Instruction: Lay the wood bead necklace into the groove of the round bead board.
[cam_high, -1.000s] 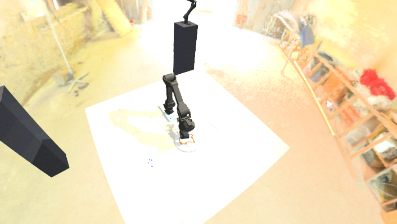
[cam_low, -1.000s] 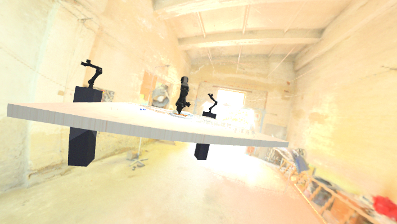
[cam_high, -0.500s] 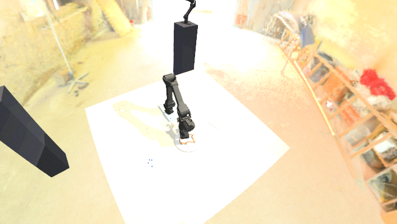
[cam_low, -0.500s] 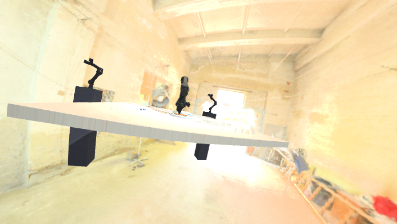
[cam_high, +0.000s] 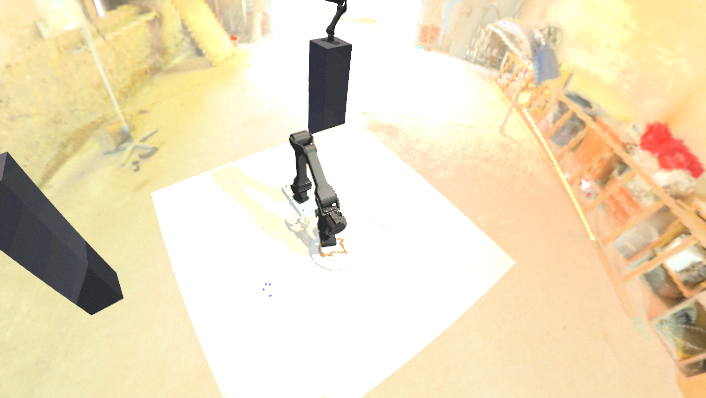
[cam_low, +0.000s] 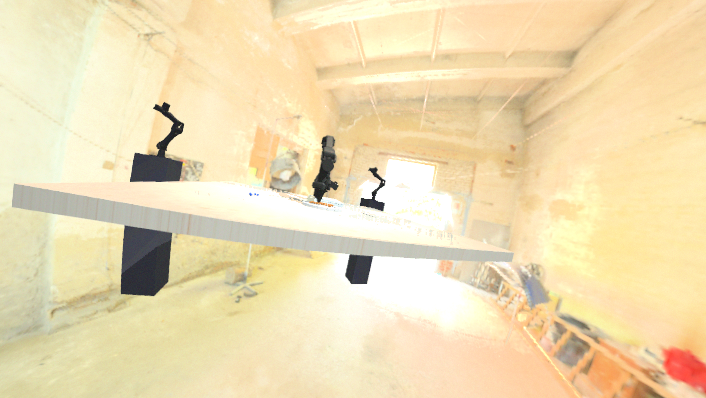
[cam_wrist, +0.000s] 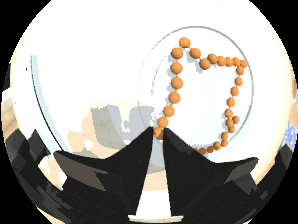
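The wood bead necklace is a string of orange-brown beads in an uneven, angular loop over the round bead board. The white board is washed out; its thin rim shows around most of the necklace in the wrist view, but its groove is hard to make out. My gripper is shut on a bead at the necklace's near left end, low over the board's near left edge. The fingers hide part of the necklace's near side.
Small blue marks lie on the white table. A pale curved strip runs along the left in the wrist view. Dark pillars stand beyond the table edges.
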